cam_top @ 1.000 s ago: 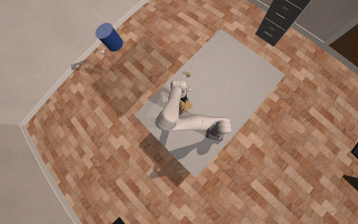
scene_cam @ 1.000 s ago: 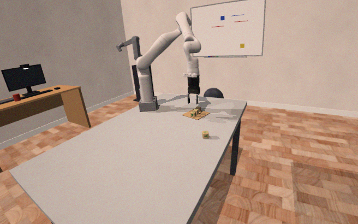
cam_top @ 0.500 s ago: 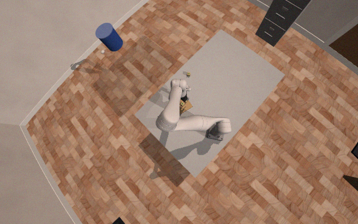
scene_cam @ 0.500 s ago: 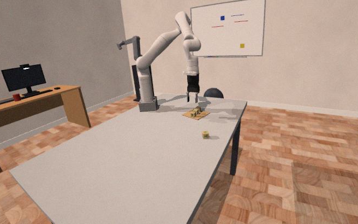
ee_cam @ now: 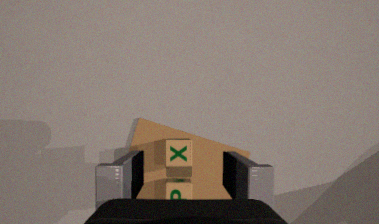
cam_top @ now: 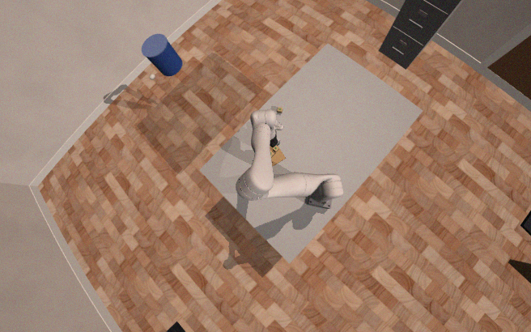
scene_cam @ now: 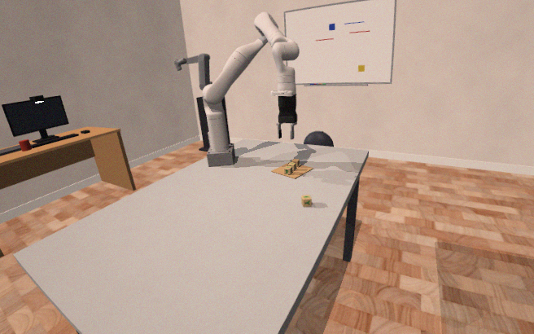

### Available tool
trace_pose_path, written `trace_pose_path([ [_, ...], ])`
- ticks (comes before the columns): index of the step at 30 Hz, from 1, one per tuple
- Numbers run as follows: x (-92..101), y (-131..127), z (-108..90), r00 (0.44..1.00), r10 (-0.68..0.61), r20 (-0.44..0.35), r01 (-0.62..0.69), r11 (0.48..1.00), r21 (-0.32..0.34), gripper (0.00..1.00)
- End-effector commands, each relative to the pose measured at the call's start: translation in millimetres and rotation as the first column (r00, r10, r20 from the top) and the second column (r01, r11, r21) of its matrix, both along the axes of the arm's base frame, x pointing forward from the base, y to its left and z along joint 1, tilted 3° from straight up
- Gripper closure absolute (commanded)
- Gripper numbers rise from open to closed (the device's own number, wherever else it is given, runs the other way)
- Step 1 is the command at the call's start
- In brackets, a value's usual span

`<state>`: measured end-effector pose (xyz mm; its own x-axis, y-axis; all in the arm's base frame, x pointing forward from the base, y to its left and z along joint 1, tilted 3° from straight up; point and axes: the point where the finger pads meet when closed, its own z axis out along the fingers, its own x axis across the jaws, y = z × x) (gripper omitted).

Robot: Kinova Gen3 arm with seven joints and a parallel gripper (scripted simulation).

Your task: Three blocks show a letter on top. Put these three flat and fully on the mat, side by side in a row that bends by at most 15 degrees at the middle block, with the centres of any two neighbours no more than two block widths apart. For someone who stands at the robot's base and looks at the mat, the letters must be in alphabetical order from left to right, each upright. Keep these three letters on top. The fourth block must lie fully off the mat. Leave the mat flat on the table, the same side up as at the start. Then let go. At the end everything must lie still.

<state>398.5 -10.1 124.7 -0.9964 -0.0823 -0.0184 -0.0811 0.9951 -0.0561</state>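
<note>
Gripper (scene_cam: 286, 134) is held fully open and empty, raised above the mat (scene_cam: 302, 171). Three blocks (scene_cam: 291, 166) are lined up on the mat; X (ee_cam: 178, 153) is seen on top. The fourth block (scene_cam: 306, 200) is left on the table (scene_cam: 177, 232), well apart from the mat.

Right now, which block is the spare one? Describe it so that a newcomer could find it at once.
Start at the grey table and find the tan mat under the raised, open gripper. From the mat, look along the table away from the arm's base: a lone block sits on bare grey. Unlike the three blocks in a row, it lies off the mat, alone.
</note>
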Motion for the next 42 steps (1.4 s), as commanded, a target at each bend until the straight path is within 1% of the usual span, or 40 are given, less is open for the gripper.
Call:
trace_pose_path([
  [1,2.4,5.4,9.0,1.000,0.011,0.009,-0.011,1.000,0.007,0.00],
  [6,2.2,5.7,14.7,1.000,0.011,0.009,-0.011,1.000,0.007,0.00],
  [42,2.2,5.7,14.7,1.000,0.011,0.009,-0.011,1.000,0.007,0.00],
])
